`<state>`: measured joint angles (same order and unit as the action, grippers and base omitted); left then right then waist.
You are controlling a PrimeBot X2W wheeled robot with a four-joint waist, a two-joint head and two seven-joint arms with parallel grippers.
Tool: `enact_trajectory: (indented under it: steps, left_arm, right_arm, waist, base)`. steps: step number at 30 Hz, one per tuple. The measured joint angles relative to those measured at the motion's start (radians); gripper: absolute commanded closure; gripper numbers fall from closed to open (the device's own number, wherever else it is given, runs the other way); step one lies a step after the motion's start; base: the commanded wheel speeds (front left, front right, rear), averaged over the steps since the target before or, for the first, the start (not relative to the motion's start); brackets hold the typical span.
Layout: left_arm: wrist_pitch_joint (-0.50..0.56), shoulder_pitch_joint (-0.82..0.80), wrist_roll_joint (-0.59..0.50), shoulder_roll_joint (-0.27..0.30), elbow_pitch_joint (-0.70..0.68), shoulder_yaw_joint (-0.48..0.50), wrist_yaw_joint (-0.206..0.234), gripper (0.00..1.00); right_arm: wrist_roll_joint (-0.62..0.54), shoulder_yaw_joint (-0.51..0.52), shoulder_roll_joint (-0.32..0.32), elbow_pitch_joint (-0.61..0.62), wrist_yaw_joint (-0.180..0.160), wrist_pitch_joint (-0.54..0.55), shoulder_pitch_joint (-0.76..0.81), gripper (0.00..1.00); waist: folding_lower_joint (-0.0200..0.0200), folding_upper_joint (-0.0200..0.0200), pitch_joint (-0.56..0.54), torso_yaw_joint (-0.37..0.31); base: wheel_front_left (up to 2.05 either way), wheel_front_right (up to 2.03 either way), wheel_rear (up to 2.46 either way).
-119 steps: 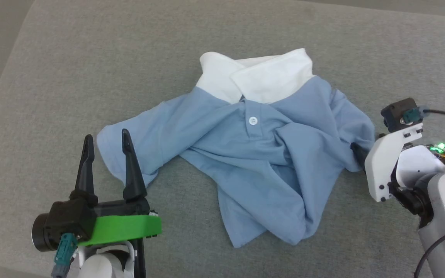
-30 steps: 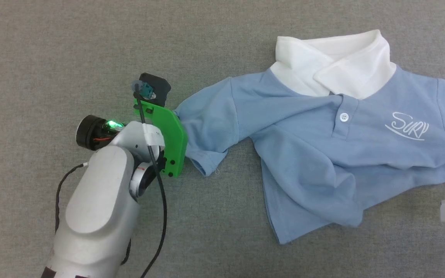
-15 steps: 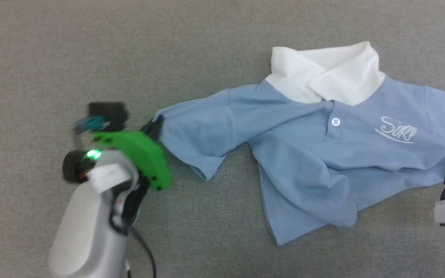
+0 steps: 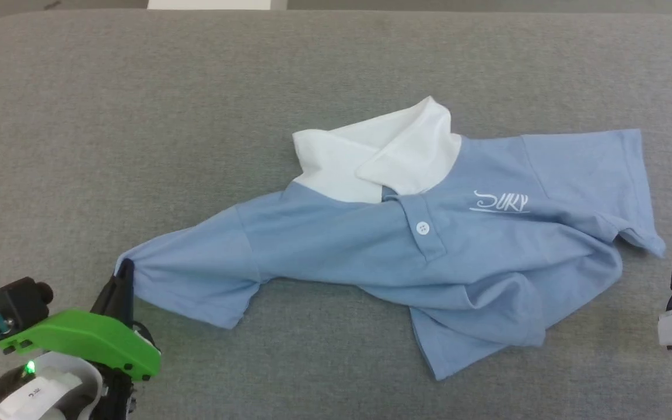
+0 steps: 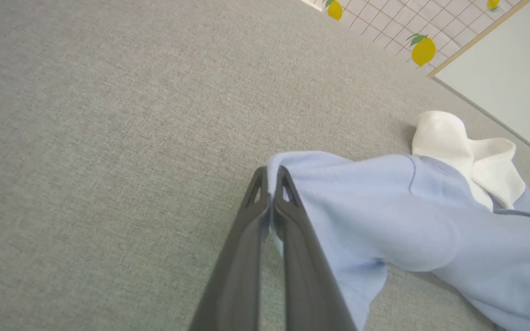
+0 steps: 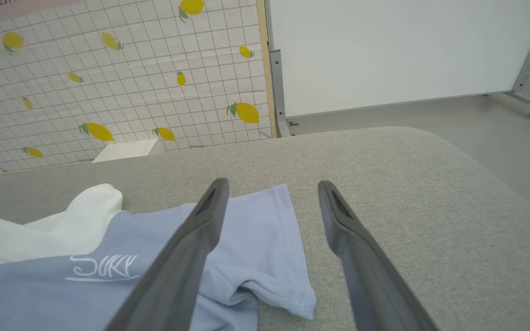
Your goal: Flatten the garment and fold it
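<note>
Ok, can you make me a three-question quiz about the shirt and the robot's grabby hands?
1. What colour is the shirt's collar?
A. white
B. red
C. green

2. Where does the left gripper pinch the shirt?
A. the collar
B. the bottom hem
C. the edge of a sleeve

3. How is the right gripper?
A. shut on the collar
B. open, holding nothing
C. shut on the bottom hem

Answers:
1 A: the collar is white against the light blue cloth.
2 C: the left wrist view shows it shut on the sleeve's edge.
3 B: its jaws stand wide apart and grip no cloth.
</note>
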<state>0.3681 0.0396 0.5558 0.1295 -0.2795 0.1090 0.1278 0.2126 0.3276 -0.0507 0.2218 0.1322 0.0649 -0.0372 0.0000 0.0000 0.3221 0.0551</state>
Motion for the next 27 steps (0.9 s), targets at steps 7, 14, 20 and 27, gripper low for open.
enact_trajectory:
  steps: [7, 14, 20, 27]
  left_arm:
    - [0.011, -0.017, -0.002, 0.002, -0.061, -0.033, 0.007, 1.00]
    - [0.028, -0.099, -0.028, 0.002, -0.092, -0.102, 0.004, 1.00]
    - [0.036, -0.138, -0.036, 0.000, -0.099, -0.139, -0.003, 1.00]
    - [0.037, -0.144, -0.038, -0.001, -0.103, -0.153, -0.003, 1.00]
  right_arm:
    - [-0.049, -0.018, -0.047, -0.008, 0.000, 0.281, -0.200, 0.00]
    - [-0.052, -0.040, -0.183, -0.135, 0.000, 0.574, -0.408, 0.00]
    - [-0.066, -0.036, -0.235, -0.230, 0.000, 0.728, -0.462, 0.00]
    - [-0.083, -0.016, -0.240, -0.300, 0.000, 0.759, -0.471, 0.00]
  waist:
    - [0.0000, 0.0000, 0.036, 0.022]
    - [0.0000, 0.0000, 0.101, 0.034]
    - [0.0000, 0.0000, 0.151, 0.056]
    - [0.0000, 0.0000, 0.182, 0.084]
  base:
    - [0.00, 0.00, 0.00]
    - [0.00, 0.00, 0.00]
    - [0.00, 0.00, 0.00]
    - [0.00, 0.00, 0.00]
